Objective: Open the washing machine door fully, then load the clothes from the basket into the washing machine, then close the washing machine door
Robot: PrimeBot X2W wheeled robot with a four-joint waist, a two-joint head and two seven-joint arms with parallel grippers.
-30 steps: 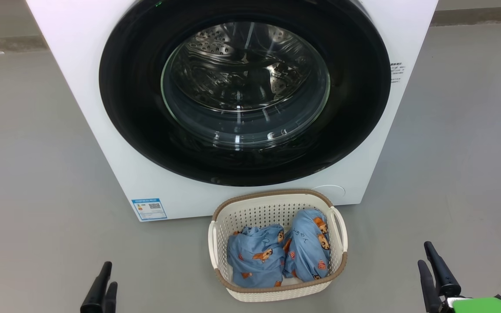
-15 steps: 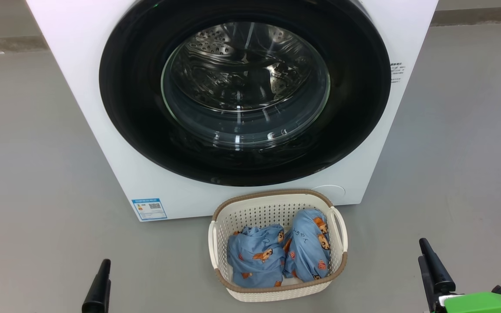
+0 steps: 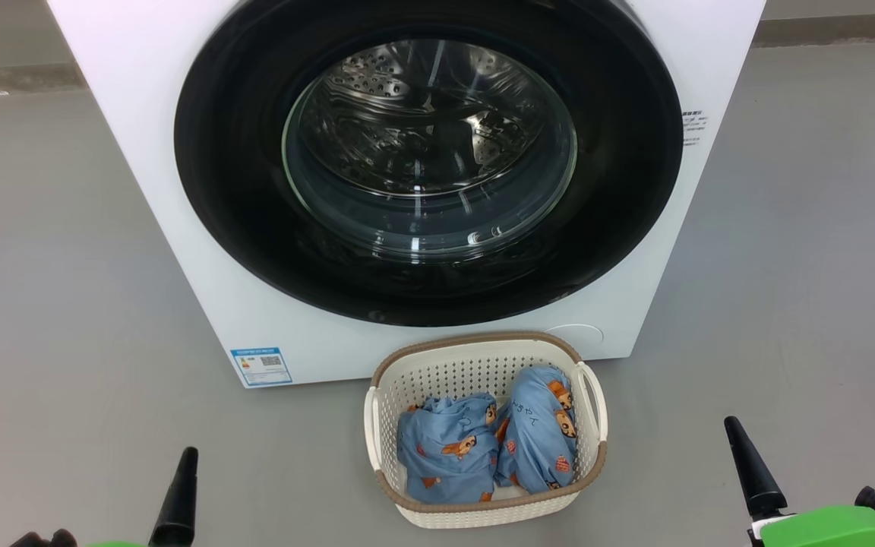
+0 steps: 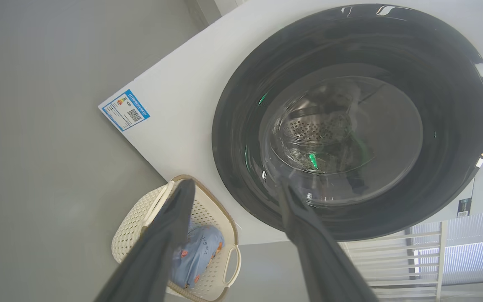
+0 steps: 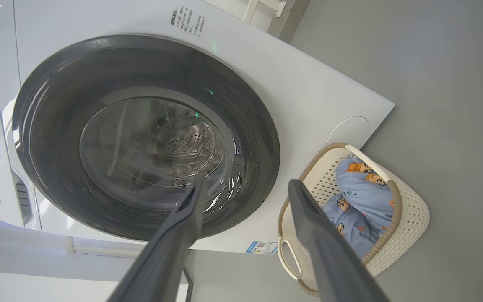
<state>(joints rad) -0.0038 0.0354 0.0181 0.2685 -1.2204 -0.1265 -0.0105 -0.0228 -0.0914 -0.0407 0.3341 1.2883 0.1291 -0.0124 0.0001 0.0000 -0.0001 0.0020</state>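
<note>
None of the three steps is done: the washing machine door (image 3: 428, 152) is shut on the one washing machine (image 3: 141, 152), so opening, loading and closing all remain. One basket (image 3: 468, 372) stands on the floor at 6 o'clock from the door, just before the machine, with the clothes (image 3: 445, 448), two pieces, inside. The left gripper (image 4: 235, 186) at 7 o'clock and the right gripper (image 5: 246, 184) at 5 o'clock are spread wide and hold nothing.
</note>
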